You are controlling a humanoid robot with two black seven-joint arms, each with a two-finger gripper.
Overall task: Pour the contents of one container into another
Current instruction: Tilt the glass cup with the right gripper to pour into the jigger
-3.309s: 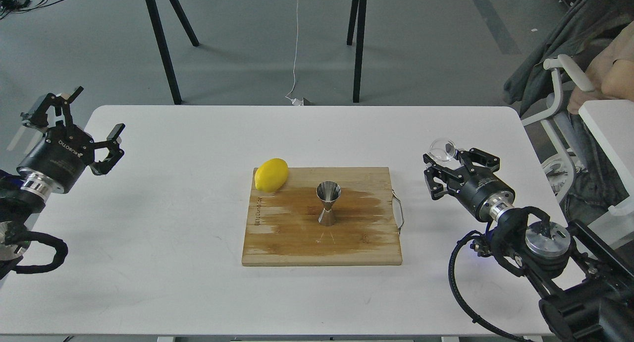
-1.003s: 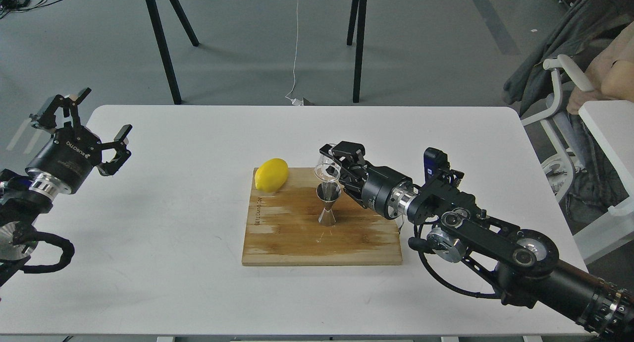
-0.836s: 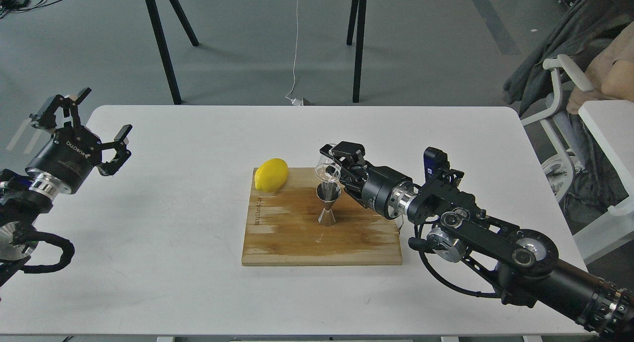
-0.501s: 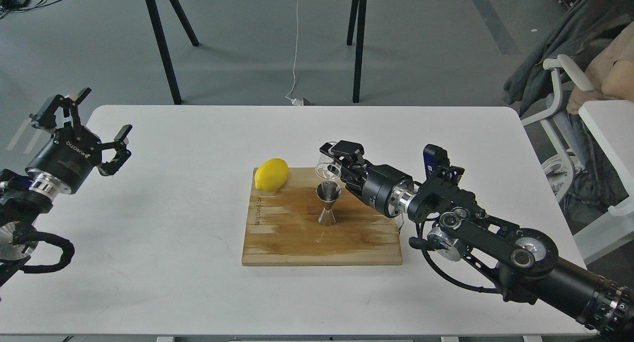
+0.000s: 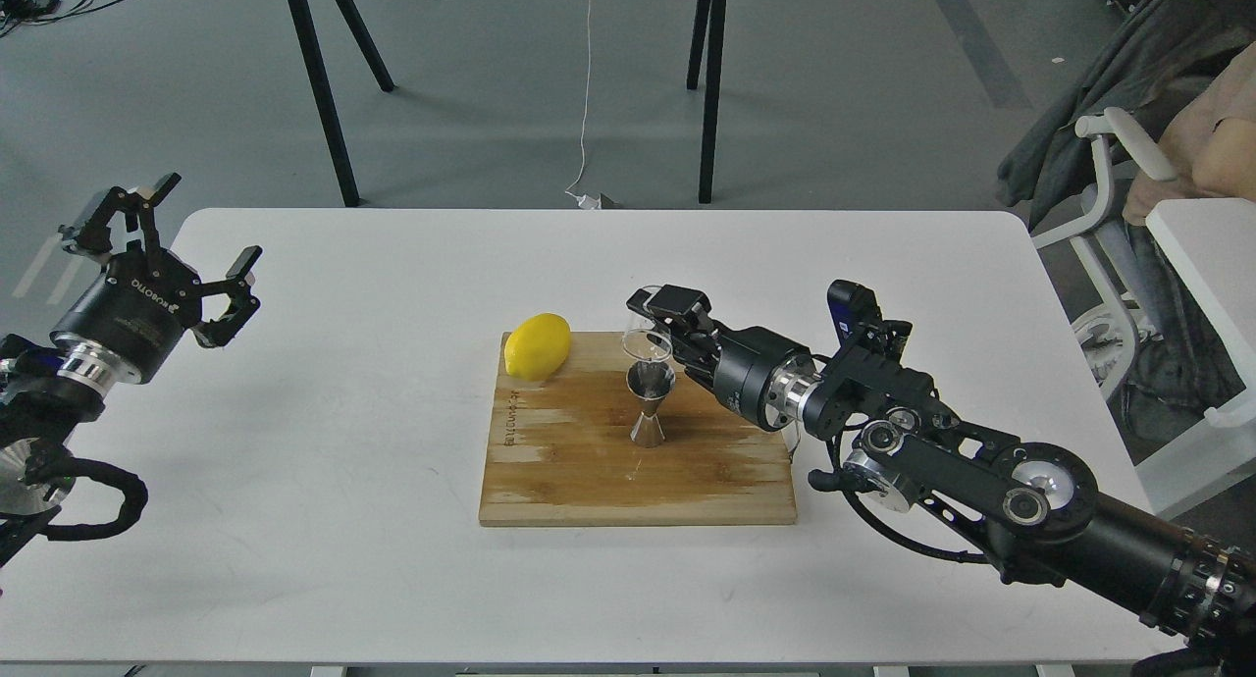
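Glass cup [image 5: 648, 332] held directly above jigger [image 5: 650, 402].
Right gripper [image 5: 662, 326] clamps the cup; left gripper [image 5: 167, 240] spread, empty, well apart.

The light is bright and even — it seems to come from above. The white table [image 5: 392, 442] looks a little washed out, with only soft, pale shadows on it. A faint shadow sits under the wooden board [image 5: 638, 481]. The shiny metal cup [image 5: 651, 402] catches small glints, and the yellow lemon [image 5: 538, 346] glows. The picture is sharp — no blur, and hardly any bending at the edges.
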